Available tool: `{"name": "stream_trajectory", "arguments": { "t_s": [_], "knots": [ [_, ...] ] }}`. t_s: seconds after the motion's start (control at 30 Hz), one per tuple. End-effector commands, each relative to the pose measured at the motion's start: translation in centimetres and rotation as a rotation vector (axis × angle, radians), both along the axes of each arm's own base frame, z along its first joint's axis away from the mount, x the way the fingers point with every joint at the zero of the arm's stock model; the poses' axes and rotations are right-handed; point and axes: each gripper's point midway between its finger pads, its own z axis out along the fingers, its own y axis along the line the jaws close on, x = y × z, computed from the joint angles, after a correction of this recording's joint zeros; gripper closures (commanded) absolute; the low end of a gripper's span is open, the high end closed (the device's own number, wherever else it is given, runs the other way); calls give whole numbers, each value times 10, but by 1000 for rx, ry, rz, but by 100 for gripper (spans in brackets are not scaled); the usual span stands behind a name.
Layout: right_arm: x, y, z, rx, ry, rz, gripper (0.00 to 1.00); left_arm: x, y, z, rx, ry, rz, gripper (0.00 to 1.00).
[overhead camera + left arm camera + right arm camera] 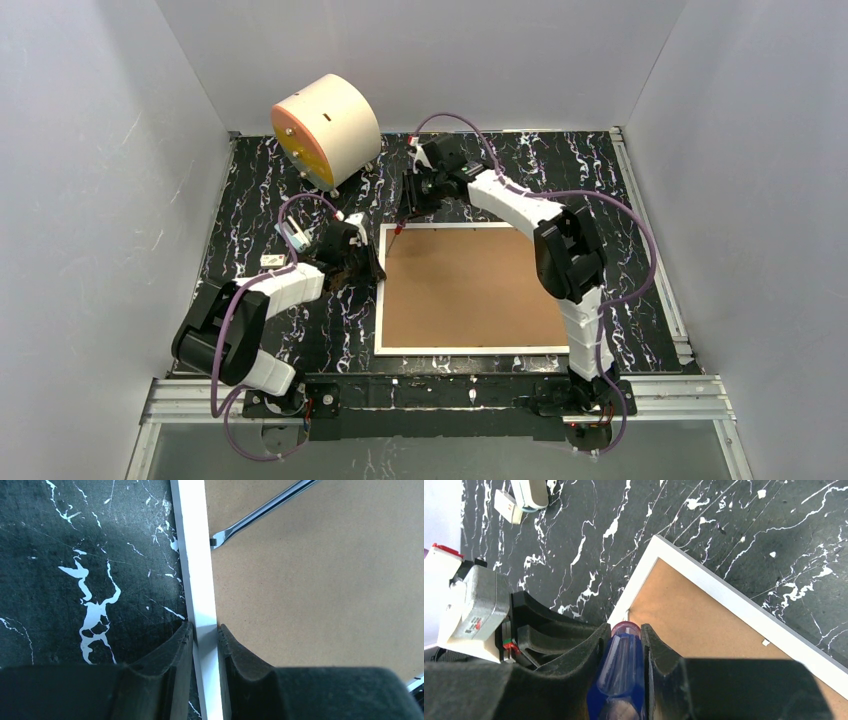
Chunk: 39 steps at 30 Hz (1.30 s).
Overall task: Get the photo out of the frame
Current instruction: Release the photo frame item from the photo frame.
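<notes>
The left end effector (205, 630) is clamped on the left rail of the thin white rectangular picture frame (470, 349). The frame lies face down on the black white-veined tabletop (330, 330), its brown fibreboard back panel (470, 285) upward. The right end effector (626, 632) grips a blue-handled screwdriver (621, 675), whose metal tip meets the frame's far-left inner edge. A cream cylinder with orange face (325, 130) stands well behind.

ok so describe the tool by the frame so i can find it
Find the frame lying back-up on the black marbled table, then go to its far left corner. The right gripper holds a screwdriver there, the only thing with a clear blue handle and thin metal shaft.
</notes>
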Motion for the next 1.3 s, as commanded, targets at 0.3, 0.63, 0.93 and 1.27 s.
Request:
{"name": "stream_trajectory", "arguments": {
  "t_s": [0.3,0.63,0.93,1.27],
  "knots": [
    [-46,46,-10,-152,4,52,99,-42,27,-39,129,141,13,97],
    [-44,63,15,-166,-82,28,99,-43,30,-36,132,133,26,97],
    [-28,23,61,-144,-195,-113,99,-44,33,-31,131,116,44,97],
    [-46,-47,94,-57,-229,-307,99,-49,37,-24,136,123,60,94]
  ]
}}
